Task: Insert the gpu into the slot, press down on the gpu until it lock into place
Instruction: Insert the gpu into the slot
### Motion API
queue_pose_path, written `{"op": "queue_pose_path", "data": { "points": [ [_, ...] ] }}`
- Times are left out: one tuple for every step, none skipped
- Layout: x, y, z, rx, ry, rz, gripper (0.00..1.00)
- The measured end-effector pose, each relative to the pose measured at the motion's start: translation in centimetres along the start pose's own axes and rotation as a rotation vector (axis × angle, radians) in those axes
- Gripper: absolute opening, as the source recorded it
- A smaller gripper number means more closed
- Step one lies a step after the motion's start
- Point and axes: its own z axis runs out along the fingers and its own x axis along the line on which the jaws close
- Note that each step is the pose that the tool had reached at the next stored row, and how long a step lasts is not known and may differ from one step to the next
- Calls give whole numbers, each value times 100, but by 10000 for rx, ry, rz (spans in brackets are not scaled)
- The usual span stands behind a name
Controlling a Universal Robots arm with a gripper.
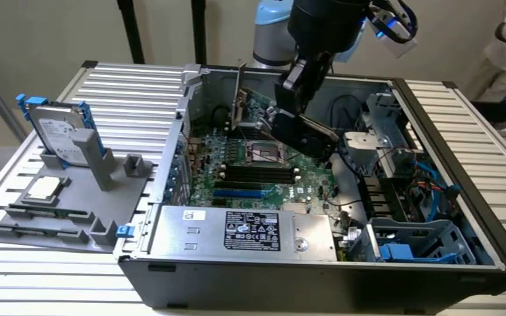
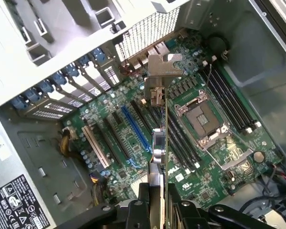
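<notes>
In the exterior view the gpu (image 1: 304, 131), a flat green card with a metal end bracket, hangs tilted above the green motherboard (image 1: 310, 181) inside the open case. My gripper (image 1: 297, 85) comes down from above and is shut on it. The wrist view shows the gpu (image 2: 159, 143) edge-on between my fingers (image 2: 142, 202), with its silver bracket (image 2: 163, 64) at the far end. The bright-blue slot (image 2: 136, 126) lies bare on the board, a little to one side of the card's edge. The card is over the parallel black strips, apart from the slot (image 1: 238, 193).
A silver power-supply box (image 1: 244, 230) fills the case's near side. The square CPU socket (image 2: 202, 117) sits beside the card. Cables and a blue drive cage (image 1: 411, 243) crowd the exterior view's right. A grey fixture with a hard drive (image 1: 55, 128) stands outside on the left.
</notes>
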Motion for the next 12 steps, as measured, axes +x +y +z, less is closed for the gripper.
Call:
{"op": "queue_pose_path", "data": {
  "points": [
    [0, 0, 3, 2, 1, -178, 26],
    [0, -1, 6, 4, -1, -357, 26],
    [0, -1, 9, 8, -3, -533, 26],
    [0, -1, 12, 15, -10, -702, 26],
    [0, -1, 15, 30, -23, -855, 26],
    [0, -2, 19, 48, -42, -1016, 26],
    [0, -2, 22, 65, -61, -1164, 26],
    [0, -2, 25, 83, -81, -1311, 26],
    [0, -3, 28, 101, -101, -1458, 26],
    [0, -3, 32, 120, -121, -1609, 26],
    [0, -3, 34, 138, -141, -1756, 26],
    [0, -4, 38, 158, -162, -1913, 26]
  ]
}}
